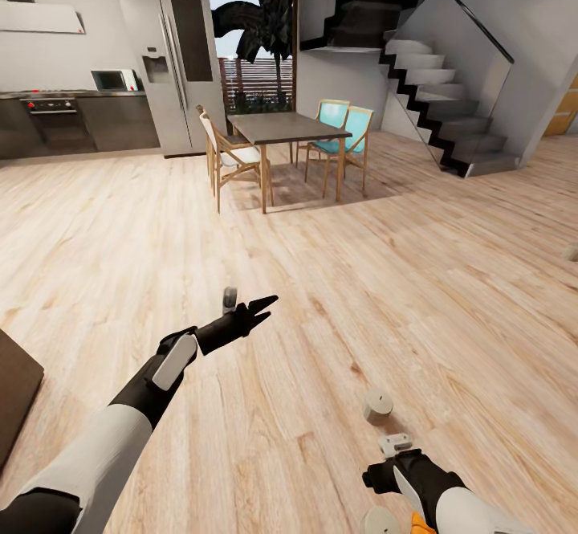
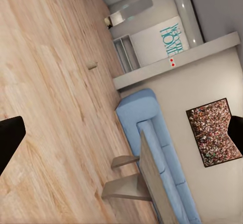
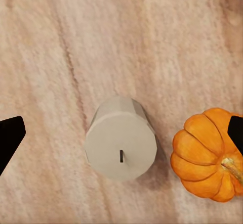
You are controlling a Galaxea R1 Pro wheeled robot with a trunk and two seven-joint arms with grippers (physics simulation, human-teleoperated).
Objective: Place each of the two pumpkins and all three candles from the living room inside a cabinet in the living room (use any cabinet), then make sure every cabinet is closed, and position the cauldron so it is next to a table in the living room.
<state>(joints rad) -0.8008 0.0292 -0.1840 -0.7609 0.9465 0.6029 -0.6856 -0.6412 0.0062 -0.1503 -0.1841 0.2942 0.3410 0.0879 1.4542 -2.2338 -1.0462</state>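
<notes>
Hovering with spread, empty fingers, the right gripper [image 3: 121,133] faces a candle [image 3: 121,145] and pumpkin [image 3: 208,155] on the floor; nothing looks stowed yet, and the left gripper [image 2: 121,133] is spread too

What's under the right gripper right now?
Below the open right gripper, a squat grey-beige candle stands upright on the pale wood floor, a ribbed orange pumpkin beside it. The pumpkin's far edge is covered by a fingertip.

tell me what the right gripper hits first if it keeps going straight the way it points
Most likely the candle standing on the wood floor, centred between the open right gripper fingers. The pumpkin sits beside it, off that line.
</notes>
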